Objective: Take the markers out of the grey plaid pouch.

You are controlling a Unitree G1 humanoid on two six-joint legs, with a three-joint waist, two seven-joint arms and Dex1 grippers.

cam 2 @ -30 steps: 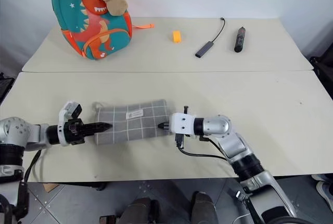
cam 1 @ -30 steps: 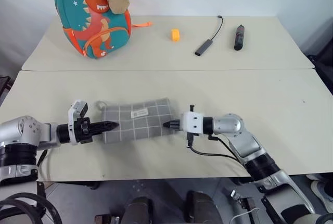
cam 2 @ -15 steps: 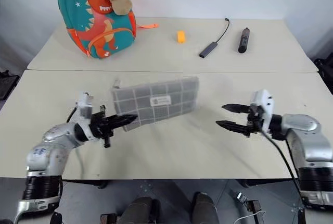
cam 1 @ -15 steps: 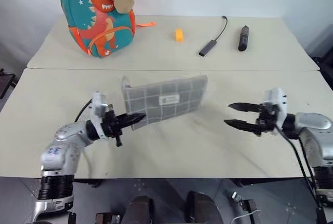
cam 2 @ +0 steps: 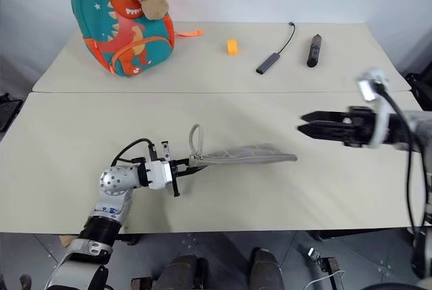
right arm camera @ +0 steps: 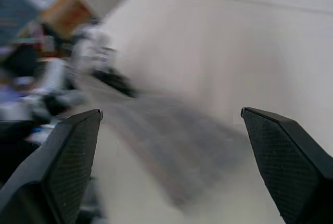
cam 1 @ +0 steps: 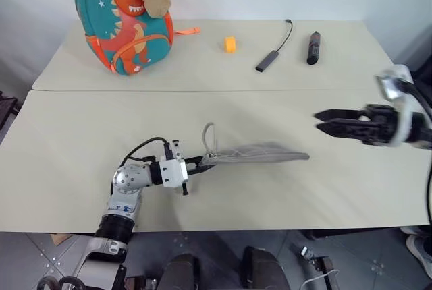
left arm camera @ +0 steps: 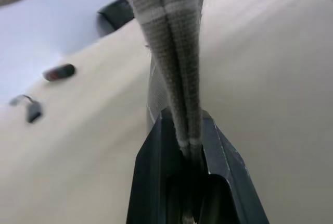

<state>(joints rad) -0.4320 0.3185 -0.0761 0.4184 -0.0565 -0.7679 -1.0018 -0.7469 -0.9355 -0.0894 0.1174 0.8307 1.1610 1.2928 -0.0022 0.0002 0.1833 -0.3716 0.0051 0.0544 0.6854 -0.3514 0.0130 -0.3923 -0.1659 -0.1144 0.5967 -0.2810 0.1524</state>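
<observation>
I'm looking down on the near table (cam 1: 61, 168) first, and the grey plaid pouch (cam 1: 260, 153) hangs just above it around the middle, turned edge-on so I see a thin grey sliver with its end loop (cam 1: 209, 138) standing up. My left gripper (cam 1: 202, 162) is clenched on the pouch's loop end, arm low and pointing across toward my right. My right gripper (cam 1: 322, 120) is well apart from the pouch, off to the right and higher, fingers spread wide and holding nothing.

I read this step as a two-handed job to get the markers out (none are on the table that I can see, so I judge they're inside). To do it well I want the open mouth facing up where my right gripper can reach it, with the left grip firm on the seam so the fabric doesn't slip. The free right hand can come in on the far end to spread or lift it.

The head views give me the layout: the teal backpack (cam 1: 121, 17), the orange block (cam 1: 230, 44), the grey stick with its cord (cam 1: 268, 60) and the dark cylinder (cam 1: 311, 47) all on the far table. The left wrist view shows what they can't: both fingers (left arm camera: 151, 166) pinching the doubled fabric edge (left arm camera: 174, 52) squarely. The right wrist view shows the open fingertips (right arm camera: 67, 151) aimed toward the pouch, which is smeared there.
</observation>
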